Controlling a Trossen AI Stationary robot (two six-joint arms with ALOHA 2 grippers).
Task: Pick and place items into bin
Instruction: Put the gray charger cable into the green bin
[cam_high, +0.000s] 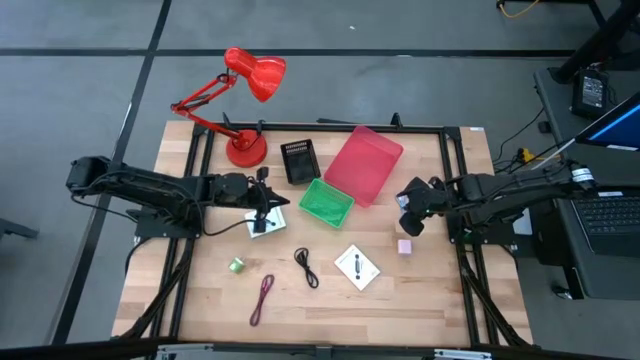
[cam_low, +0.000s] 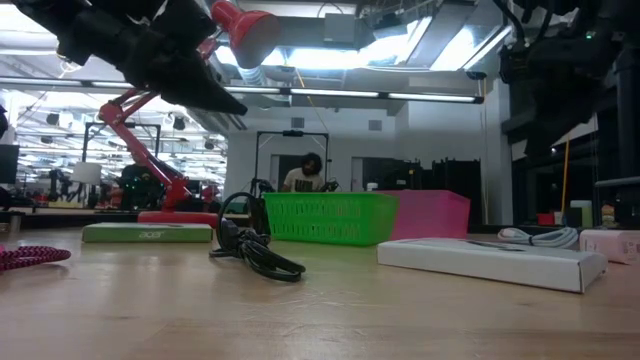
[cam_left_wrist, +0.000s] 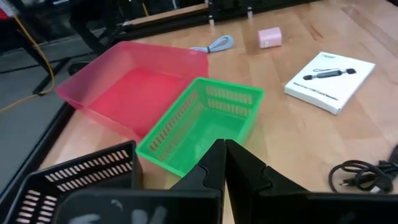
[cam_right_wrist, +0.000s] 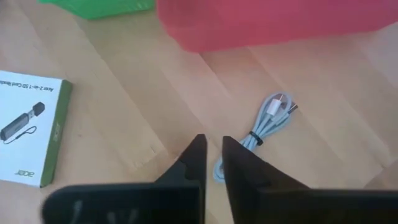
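My left gripper (cam_high: 272, 203) hangs shut and empty above a white card (cam_high: 266, 224), beside the green basket (cam_left_wrist: 202, 121). My right gripper (cam_right_wrist: 213, 152) is tipped down with a narrow gap between its fingers. It hovers above a coiled blue-silver cable (cam_right_wrist: 258, 134), holding nothing. Lying flat on the table are a second white card (cam_high: 357, 267), a black cable (cam_high: 306, 267), a maroon cable (cam_high: 262, 298), a green roll (cam_high: 237, 265) and a pink cube (cam_high: 404, 245).
A pink bin (cam_high: 363, 163) lies tilted against the green basket (cam_high: 326, 202), with a black basket (cam_high: 298, 160) to their left. A red desk lamp (cam_high: 245, 150) stands at the far left. Bare wood lies along the near edge.
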